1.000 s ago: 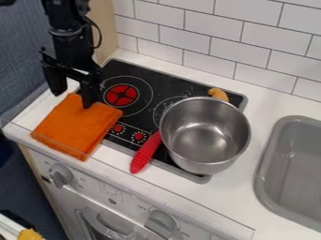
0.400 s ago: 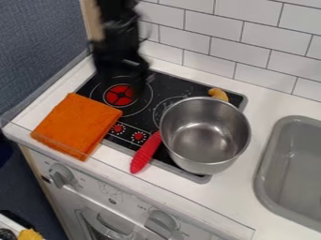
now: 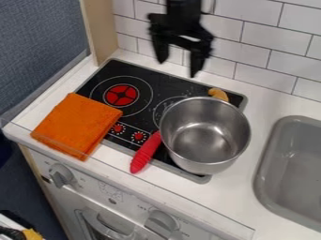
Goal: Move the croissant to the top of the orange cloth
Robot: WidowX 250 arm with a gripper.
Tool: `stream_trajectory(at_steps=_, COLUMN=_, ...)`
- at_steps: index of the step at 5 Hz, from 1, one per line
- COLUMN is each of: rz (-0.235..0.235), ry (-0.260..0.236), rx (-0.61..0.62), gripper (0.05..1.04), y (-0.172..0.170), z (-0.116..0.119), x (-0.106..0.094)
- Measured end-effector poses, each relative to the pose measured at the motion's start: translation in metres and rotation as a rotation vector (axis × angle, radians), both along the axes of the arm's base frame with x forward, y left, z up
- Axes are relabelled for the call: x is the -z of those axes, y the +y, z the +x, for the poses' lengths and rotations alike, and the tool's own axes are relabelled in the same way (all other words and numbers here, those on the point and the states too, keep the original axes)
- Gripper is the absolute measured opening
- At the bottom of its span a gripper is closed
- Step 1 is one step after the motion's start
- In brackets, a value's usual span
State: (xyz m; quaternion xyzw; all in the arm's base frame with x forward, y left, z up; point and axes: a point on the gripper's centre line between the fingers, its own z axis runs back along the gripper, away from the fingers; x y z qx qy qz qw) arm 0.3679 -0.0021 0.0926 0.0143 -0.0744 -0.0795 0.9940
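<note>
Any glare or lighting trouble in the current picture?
Camera view: bright highlights on the floor of the pot; pale specks on the stove beside it, reflections or marks, I can't tell which; cloth matte, without glare; gripper dark against brightly lit tiles.

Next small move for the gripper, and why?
I'd probably shift the gripper rightward in the view to line up over the croissant before descending. Its jaws are open and empty, still off to the croissant's left, and the pot crowds the near side, so coming from above looks safer.
</note>
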Motion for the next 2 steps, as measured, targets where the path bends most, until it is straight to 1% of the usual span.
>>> stream_trajectory(at_steps=1, rz=0.000, ry=0.019, rx=-0.022, gripper=1.001, y=-0.024, z=0.015, x=0.024)
stream_trajectory(at_steps=2, rz=-0.009, ry=0.055, rx=-0.029, gripper=1.001, y=-0.039, z=0.020, x=0.048)
